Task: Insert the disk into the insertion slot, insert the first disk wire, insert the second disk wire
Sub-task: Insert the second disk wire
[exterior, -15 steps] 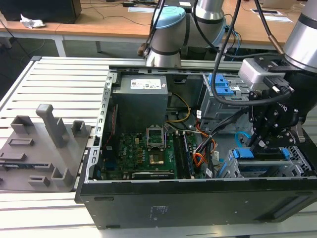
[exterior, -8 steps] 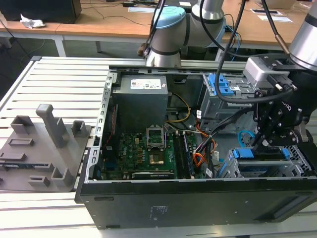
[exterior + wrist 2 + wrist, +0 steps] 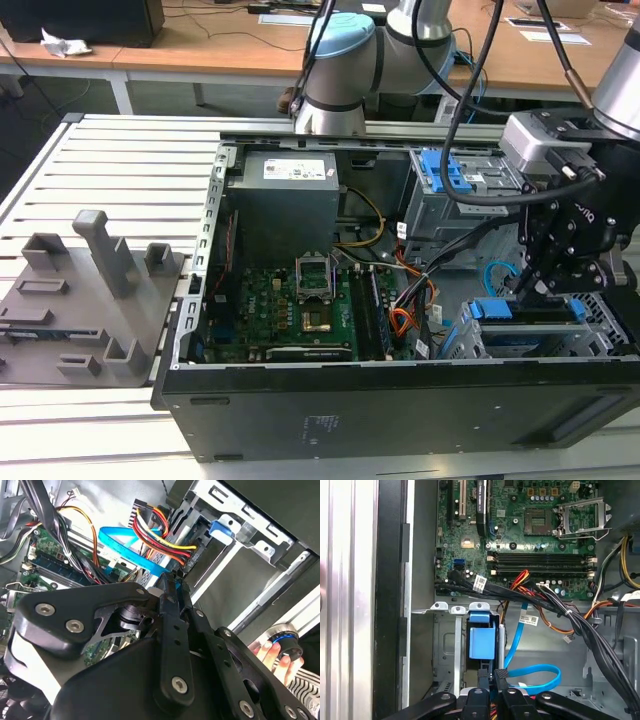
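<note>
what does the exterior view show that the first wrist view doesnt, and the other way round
Exterior view: the grey fixture plate beside the case, the power supply and the arm's blue-capped joint.
First wrist view: a small blue socket on the motherboard and a white cable label.
Both: the hand above the insertion slot, and the CPU socket.

My hand (image 3: pixel 545 285) sits low over the insertion slot (image 3: pixel 530 335), and it is a tight spot. A thick bundle of wires (image 3: pixel 555 605) and a blue cable (image 3: pixel 532 672) crowd one side. The tall metal cage (image 3: pixel 465 195) blocks the far side.
</note>
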